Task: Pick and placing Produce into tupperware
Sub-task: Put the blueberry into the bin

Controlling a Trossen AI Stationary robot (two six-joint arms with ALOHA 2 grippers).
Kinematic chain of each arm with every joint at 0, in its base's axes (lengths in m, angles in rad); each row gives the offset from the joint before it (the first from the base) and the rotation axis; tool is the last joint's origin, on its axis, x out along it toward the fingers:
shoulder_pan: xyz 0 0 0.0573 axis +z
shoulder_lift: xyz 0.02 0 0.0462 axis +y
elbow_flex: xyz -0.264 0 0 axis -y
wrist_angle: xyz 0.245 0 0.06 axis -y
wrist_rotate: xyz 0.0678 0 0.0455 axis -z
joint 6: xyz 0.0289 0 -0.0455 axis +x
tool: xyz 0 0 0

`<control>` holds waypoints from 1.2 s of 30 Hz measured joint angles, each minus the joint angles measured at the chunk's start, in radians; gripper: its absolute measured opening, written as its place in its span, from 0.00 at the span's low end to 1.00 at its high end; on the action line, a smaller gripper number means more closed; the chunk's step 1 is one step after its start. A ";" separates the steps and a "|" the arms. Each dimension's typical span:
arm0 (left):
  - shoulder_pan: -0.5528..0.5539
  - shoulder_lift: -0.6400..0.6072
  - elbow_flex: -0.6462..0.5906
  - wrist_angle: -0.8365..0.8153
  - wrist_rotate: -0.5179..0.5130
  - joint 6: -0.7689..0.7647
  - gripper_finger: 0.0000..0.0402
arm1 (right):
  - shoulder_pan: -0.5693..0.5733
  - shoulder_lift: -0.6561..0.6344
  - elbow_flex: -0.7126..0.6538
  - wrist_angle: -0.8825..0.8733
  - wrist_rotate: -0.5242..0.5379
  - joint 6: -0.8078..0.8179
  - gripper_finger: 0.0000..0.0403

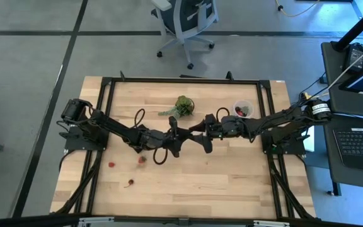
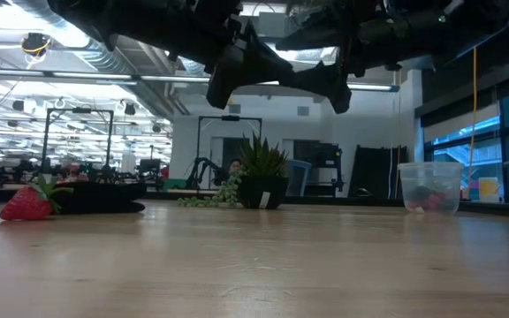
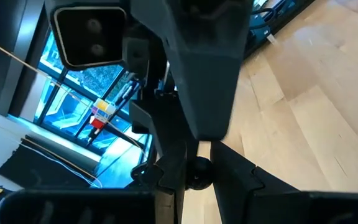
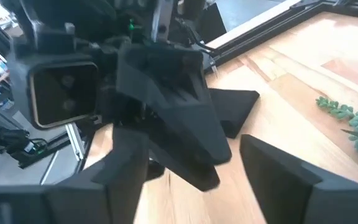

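Pinching dark berry [image 3: 197,175] in left hand [image 1: 174,142], right hand [image 1: 201,140] open alongside; probably light, soft, easily crushed, so gripping gently across the middle.

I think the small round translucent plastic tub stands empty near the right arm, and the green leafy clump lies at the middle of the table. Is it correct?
Not quite: the small round translucent plastic tub is not empty. The low view shows red and dark pieces inside. The rest is right.

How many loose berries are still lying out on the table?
3 show in the high view: one small red berry and a second below the left arm, and a darker one nearer the front edge. The arms may hide others.
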 joint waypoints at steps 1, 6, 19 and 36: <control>0.000 0.000 0.000 0.006 0.000 0.000 0.15 | 0.000 0.000 0.000 0.005 0.000 0.003 0.66; 0.000 0.000 0.000 0.028 0.001 0.026 0.15 | 0.000 -0.001 0.000 0.011 0.004 0.002 0.75; -0.001 0.001 0.000 0.063 0.001 0.027 0.15 | 0.000 -0.002 0.001 0.009 0.093 0.003 0.71; 0.000 0.002 -0.001 0.068 -0.002 0.029 0.15 | 0.001 -0.003 0.003 0.014 0.085 -0.014 0.30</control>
